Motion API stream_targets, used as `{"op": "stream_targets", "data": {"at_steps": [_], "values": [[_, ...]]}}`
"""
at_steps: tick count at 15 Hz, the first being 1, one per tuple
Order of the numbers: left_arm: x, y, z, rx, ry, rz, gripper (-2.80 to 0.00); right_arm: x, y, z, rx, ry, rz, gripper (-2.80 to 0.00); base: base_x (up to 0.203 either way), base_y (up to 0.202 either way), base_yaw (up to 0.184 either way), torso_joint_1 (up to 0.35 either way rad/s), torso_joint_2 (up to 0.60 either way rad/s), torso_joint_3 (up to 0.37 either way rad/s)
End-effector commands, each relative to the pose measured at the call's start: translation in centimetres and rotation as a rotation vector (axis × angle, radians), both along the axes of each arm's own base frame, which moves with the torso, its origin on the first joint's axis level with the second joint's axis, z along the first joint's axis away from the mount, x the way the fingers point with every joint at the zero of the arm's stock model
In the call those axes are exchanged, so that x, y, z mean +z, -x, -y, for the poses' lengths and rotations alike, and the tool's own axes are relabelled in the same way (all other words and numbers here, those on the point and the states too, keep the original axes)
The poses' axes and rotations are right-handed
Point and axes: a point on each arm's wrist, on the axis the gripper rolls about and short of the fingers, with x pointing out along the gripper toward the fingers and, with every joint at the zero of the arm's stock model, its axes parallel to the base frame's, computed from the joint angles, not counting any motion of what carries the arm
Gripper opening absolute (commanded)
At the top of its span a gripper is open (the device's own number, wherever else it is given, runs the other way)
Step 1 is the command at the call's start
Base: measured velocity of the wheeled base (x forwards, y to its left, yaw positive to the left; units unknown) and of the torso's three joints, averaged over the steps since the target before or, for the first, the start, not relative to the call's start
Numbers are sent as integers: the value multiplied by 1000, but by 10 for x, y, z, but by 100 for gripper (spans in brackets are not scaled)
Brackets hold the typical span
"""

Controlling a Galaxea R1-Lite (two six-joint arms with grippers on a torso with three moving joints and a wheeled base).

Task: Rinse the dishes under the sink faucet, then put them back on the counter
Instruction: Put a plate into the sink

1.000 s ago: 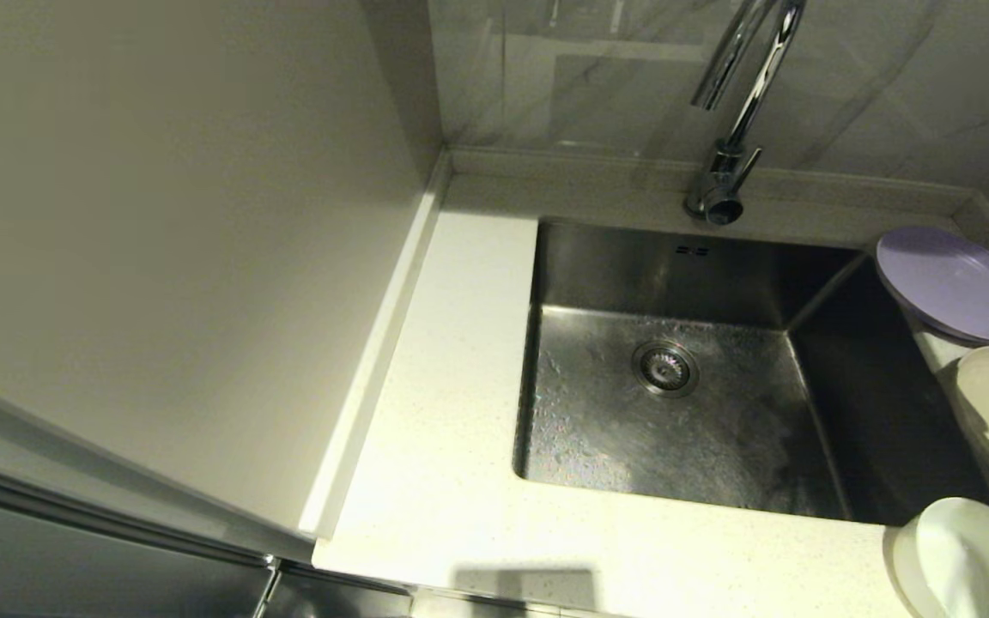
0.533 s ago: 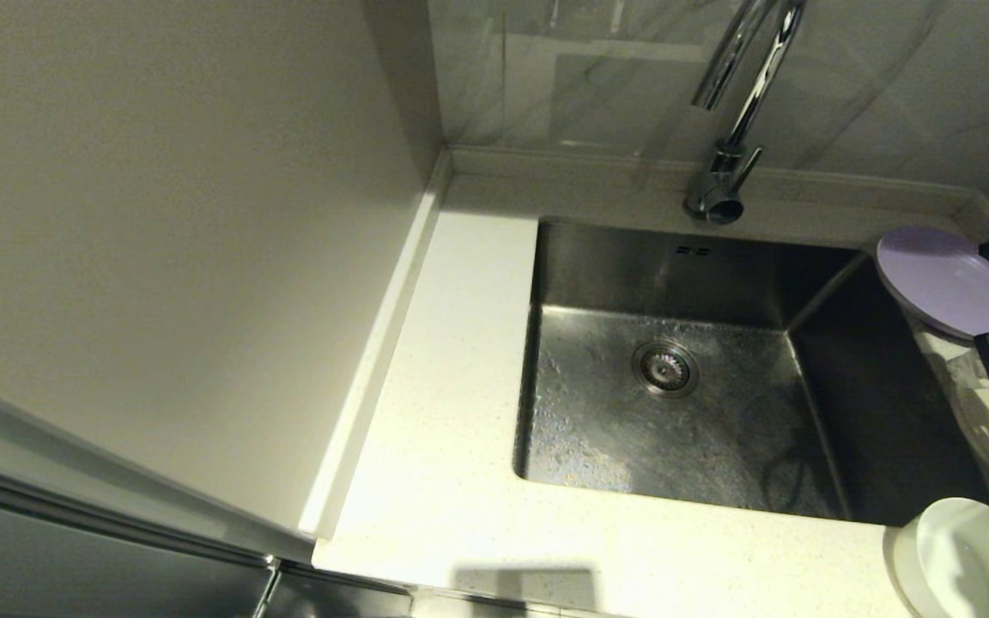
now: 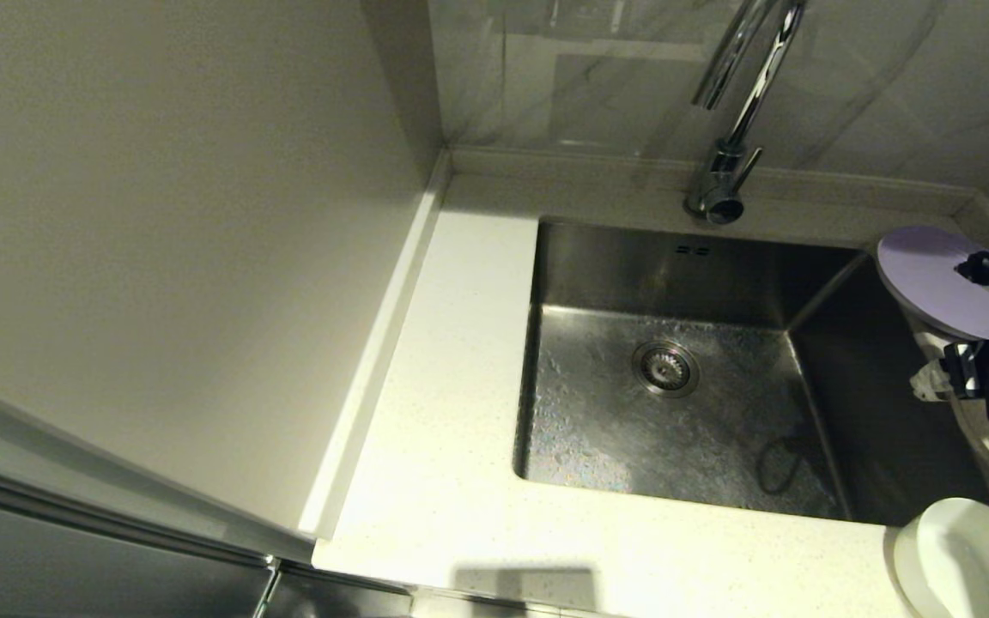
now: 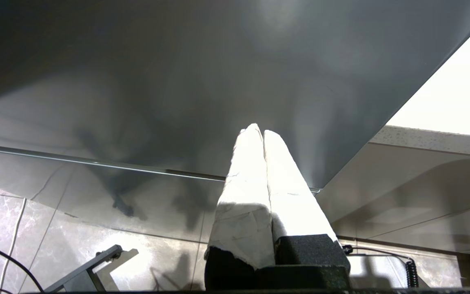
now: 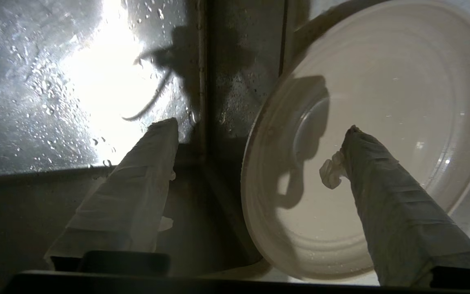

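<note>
On the counter (image 3: 452, 386) right of the sink (image 3: 675, 429) lie the lilac plate (image 3: 932, 279), the cream plate (image 5: 382, 122) and, nearest me, the white bowl (image 3: 967, 558). My right gripper (image 3: 954, 378) hovers over the cream plate and hides its upper part in the head view. In the right wrist view this gripper (image 5: 258, 126) is open and straddles the plate's rim, one finger over the wet sink (image 5: 55, 81) and one over the plate's inside, without touching it. The faucet (image 3: 731, 129) stands behind the basin. My left gripper (image 4: 258, 130) is shut and empty, parked below counter height.
A tall pale wall panel (image 3: 160, 215) borders the counter on the left. The tiled back wall (image 3: 589, 69) rises behind the faucet. A cable's shadow (image 3: 782, 459) falls on the basin floor. The left wrist view faces a grey cabinet front (image 4: 178, 81).
My right gripper has come in from the right edge, leftward over the cream plate, and now hides part of it and the lilac plate's right rim. The dishes have not moved.
</note>
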Motion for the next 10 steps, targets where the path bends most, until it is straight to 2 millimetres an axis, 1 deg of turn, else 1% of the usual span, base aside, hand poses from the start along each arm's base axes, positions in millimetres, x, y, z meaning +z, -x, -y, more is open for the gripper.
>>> {"op": "stream_targets", "data": {"at_steps": [1,3,5,6,10], "values": [[0,0,0,1,1,3,-280,-11,-7,4,-9,-6,-37,0,0,0,0,0,0,0],[0,0,0,1,1,3,-280,-16,-10,7,-17,-12,-53,0,0,0,0,0,0,0],[0,0,0,1,1,3,-280,-19,-10,10,-29,-16,-63,0,0,0,0,0,0,0],[0,0,0,1,1,3,-280,-21,-9,10,-29,-17,-69,-280,0,0,0,0,0,0],[0,0,0,1,1,3,-280,-23,-5,9,-28,-23,-80,-280,0,0,0,0,0,0]]}}
